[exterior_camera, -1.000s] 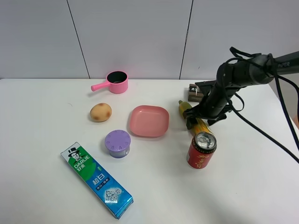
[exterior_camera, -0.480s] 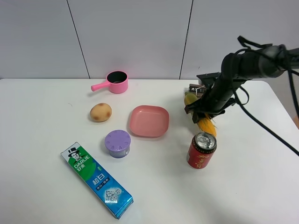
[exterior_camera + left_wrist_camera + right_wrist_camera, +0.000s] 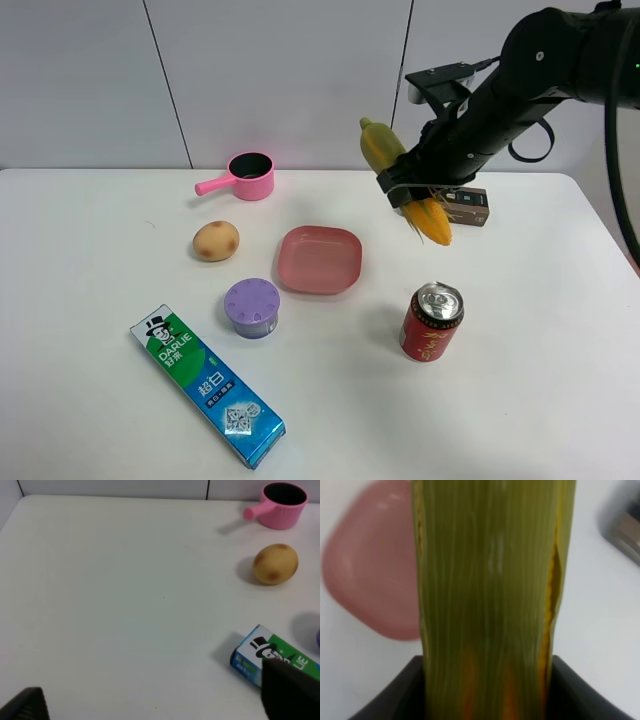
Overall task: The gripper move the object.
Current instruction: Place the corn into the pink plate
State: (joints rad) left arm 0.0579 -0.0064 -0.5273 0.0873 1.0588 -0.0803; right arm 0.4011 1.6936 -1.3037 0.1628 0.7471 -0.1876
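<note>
My right gripper (image 3: pixel 412 188) is shut on the toy corn cob (image 3: pixel 400 180), yellow with a green-yellow husk, and holds it in the air, tilted, above the table to the right of the pink plate (image 3: pixel 318 259). In the right wrist view the corn's husk (image 3: pixel 487 590) fills the frame between the dark jaws, with the pink plate (image 3: pixel 370 575) below it. My left gripper is not seen in the exterior high view; in the left wrist view only its dark fingertips (image 3: pixel 290 692) show at the frame's edge, wide apart and empty.
On the white table are a red soda can (image 3: pixel 431 322), a small brown box (image 3: pixel 468 205), a purple round container (image 3: pixel 252 307), a potato (image 3: pixel 216 240), a pink saucepan (image 3: pixel 246 176) and a toothpaste box (image 3: pixel 206 385).
My right gripper has lifted the corn cob off the table beside the can and carried it up and slightly back-left. The brown box has come into view behind it.
</note>
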